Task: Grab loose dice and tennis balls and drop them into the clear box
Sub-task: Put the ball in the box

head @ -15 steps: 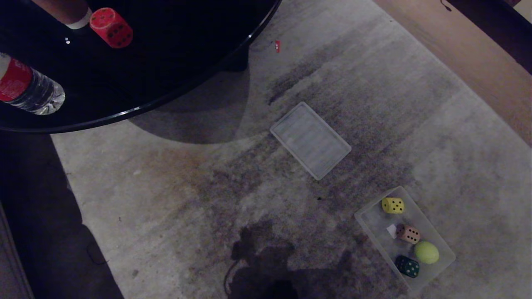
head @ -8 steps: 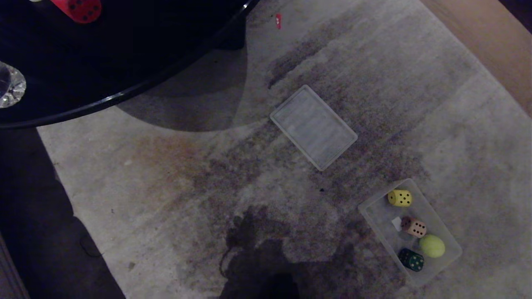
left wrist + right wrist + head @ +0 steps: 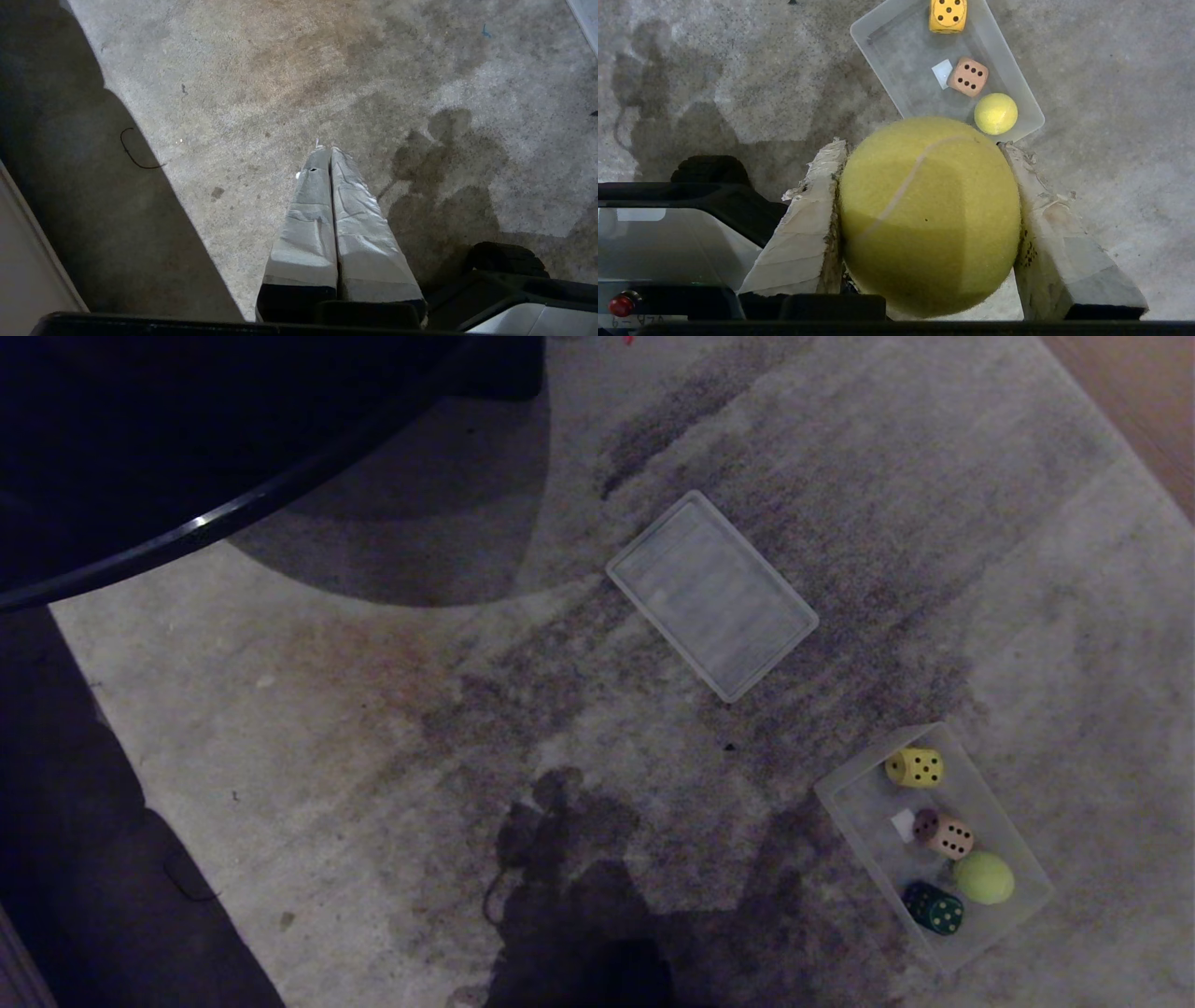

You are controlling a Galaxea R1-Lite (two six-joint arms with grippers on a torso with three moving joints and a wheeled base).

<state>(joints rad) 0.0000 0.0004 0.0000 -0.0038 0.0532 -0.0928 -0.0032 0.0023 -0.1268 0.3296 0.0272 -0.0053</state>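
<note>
Head view, left to right: black table edge [image 3: 233, 504] at far left, flat ribbed lid [image 3: 712, 595] on carpet mid-frame, clear box [image 3: 845, 798] on carpet at right. Box holds yellow die [image 3: 915, 767], brown die [image 3: 945, 833], dark green die [image 3: 934, 907], 1 tennis ball [image 3: 983, 878].

Left gripper [image 3: 329, 151]: fingers pressed together, empty.

Right gripper [image 3: 924, 154]: fingers clamped on 2nd tennis ball [image 3: 929, 214], above carpet, short of box. Drop pending. No loose items visible on carpet.
</note>
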